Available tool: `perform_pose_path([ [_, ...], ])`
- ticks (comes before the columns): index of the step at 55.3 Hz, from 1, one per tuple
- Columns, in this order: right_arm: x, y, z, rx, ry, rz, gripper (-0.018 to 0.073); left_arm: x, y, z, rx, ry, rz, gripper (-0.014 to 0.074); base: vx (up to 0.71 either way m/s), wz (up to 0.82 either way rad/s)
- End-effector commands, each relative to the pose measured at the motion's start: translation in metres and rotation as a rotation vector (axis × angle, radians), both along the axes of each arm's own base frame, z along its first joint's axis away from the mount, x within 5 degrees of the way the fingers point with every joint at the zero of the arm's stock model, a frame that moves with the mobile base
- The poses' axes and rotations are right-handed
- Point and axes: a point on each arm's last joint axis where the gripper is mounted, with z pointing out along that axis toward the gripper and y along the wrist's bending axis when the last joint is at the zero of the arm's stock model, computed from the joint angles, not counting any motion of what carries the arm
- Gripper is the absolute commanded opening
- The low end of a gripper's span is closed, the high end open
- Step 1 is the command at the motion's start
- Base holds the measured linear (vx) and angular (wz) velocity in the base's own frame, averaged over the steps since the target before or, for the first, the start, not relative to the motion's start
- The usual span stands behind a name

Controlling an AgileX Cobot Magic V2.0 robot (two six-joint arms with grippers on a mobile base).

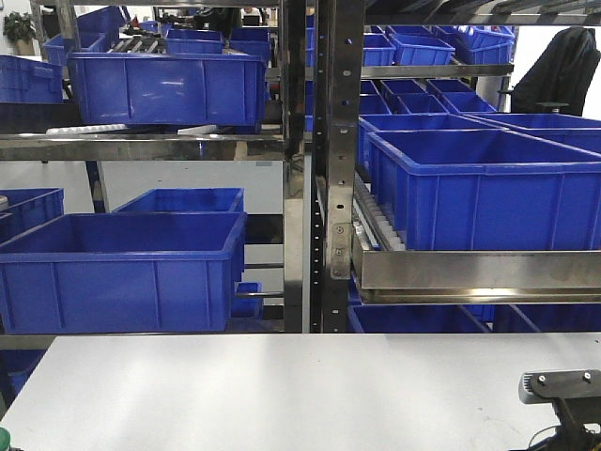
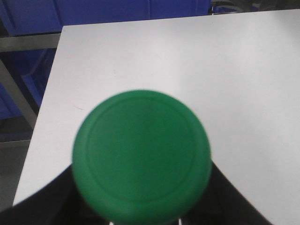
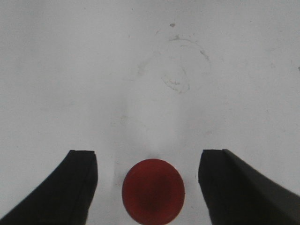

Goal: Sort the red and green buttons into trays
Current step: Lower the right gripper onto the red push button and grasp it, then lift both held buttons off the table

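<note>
A green button (image 2: 140, 157) is seen cap-on in the left wrist view. Its round cap is blurred and fills the lower middle of the picture, over the white table (image 2: 187, 61) and near that table's left edge. It is flanked by the dark fingers (image 2: 44, 206) of the left gripper (image 2: 142, 201), whose tips are hidden behind the cap. They are pressed against the button. A red button (image 3: 153, 191) is shown in the right wrist view on the pale table top, its cap turned to the camera and its lower rim cut by the picture's edge. It is set between the black fingers (image 3: 75, 187) of the right gripper (image 3: 148, 157), which is spread wide. Table surface is visible on both sides of the cap, and nothing is gripped. Faint curved scuff marks (image 3: 180, 65) are seen on the table beyond the red cap. In the front view a grey bracket (image 1: 562, 385) of arm hardware is caught at the lower right corner over the table. Behind the table a metal rack (image 1: 329, 169) is loaded with deep blue crates (image 1: 122, 272) on several levels.
</note>
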Motion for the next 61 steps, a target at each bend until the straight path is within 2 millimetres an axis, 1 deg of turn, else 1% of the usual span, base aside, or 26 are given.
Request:
perform_pose_path([
  [1, 0.011, -0.001, 0.014, -0.002, -0.103, 0.004, 0.0519, 0.005, 0.000, 0.018, -0.011, -0.124, 0.004, -0.0003, 0.00, 0.00],
  [14, 0.016, -0.001, -0.006, -0.002, -0.046, 0.004, 0.0519, 0.005, 0.000, 0.018, -0.011, -0.124, 0.004, -0.0003, 0.00, 0.00],
  [26, 0.021, -0.001, -0.028, 0.002, 0.006, 0.001, 0.0519, 0.005, 0.000, 0.018, -0.011, -0.124, 0.004, -0.0003, 0.00, 0.00],
  [33, 0.024, 0.000, -0.038, 0.007, 0.005, -0.001, 0.0519, 0.005, 0.000, 0.018, -0.011, -0.124, 0.004, -0.0003, 0.00, 0.00],
  [43, 0.026, 0.000, -0.047, 0.009, 0.021, -0.003, 0.0516, 0.005, 0.000, 0.018, -0.011, -0.124, 0.004, -0.0003, 0.00, 0.00],
  [49, 0.027, 0.000, -0.049, 0.009, 0.020, -0.002, 0.0494, 0.005, 0.000, 0.018, -0.011, -0.124, 0.004, -0.0003, 0.00, 0.00],
  [54, 0.028, 0.000, -0.048, 0.011, -0.001, -0.002, 0.0453, 0.005, 0.000, 0.018, -0.011, -0.124, 0.004, -0.0003, 0.00, 0.00],
  [61, 0.029, 0.000, -0.048, 0.012, -0.006, -0.002, 0.0356, 0.005, 0.000, 0.018, 0.001, -0.125, -0.002, -0.0003, 0.00, 0.00],
])
